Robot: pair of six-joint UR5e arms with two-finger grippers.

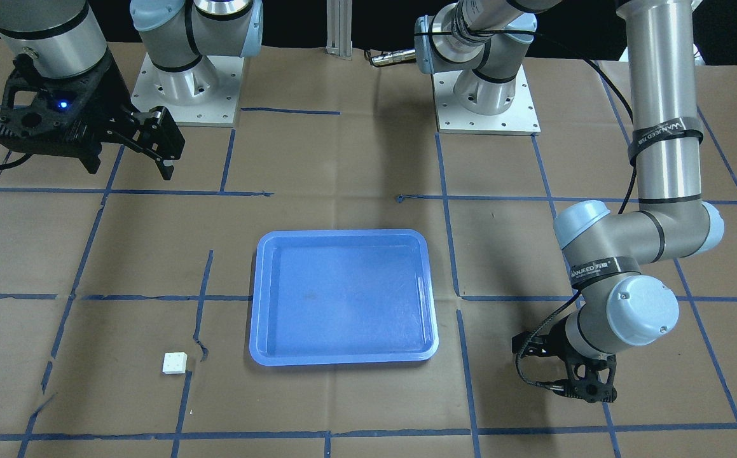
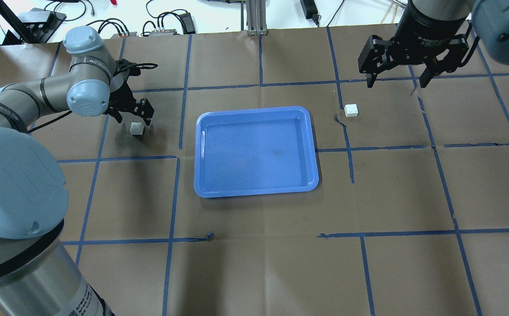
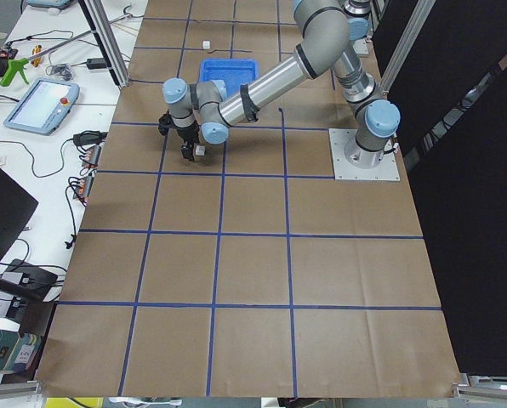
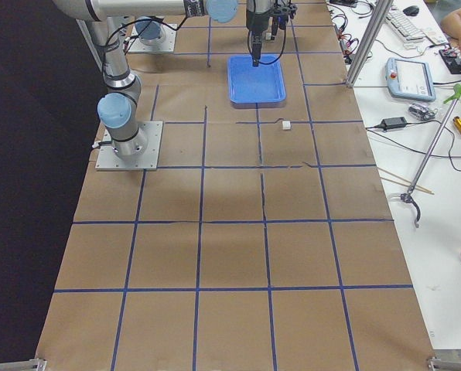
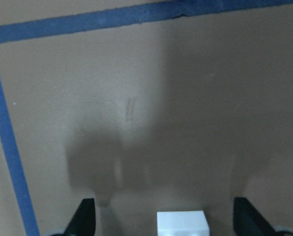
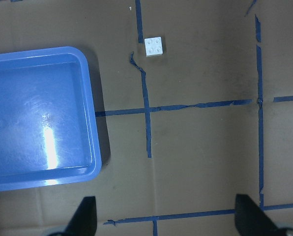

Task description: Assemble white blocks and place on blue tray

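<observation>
**Left of centre: wide open, nothing gripped**

Left of the shallow glossy blue plastic tray (image 2: 254, 149), the left end effector (image 2: 134, 121) is down low over the brown paper-covered desk (image 2: 258, 263). Its fingers (image 5: 85, 219) are spread wide, and one small white square studded plastic brick (image 2: 136, 128) sits right between them. The wrist view shows a clear gap on both sides of that brick, with neither fingertip touching. So it's released, with nothing gripped.

Over on the right, the second white studded brick (image 2: 351, 109) lies alone on the desk, studs up. It sits off the tray's far right corner and apart from the rim. The right end effector (image 2: 397, 83) hangs high above the desk on that side, fingers parted and holding nothing. Its wrist camera looks down on that brick and the tray's right edge. The tray lies flat mid-desk, between the two bricks.
</observation>
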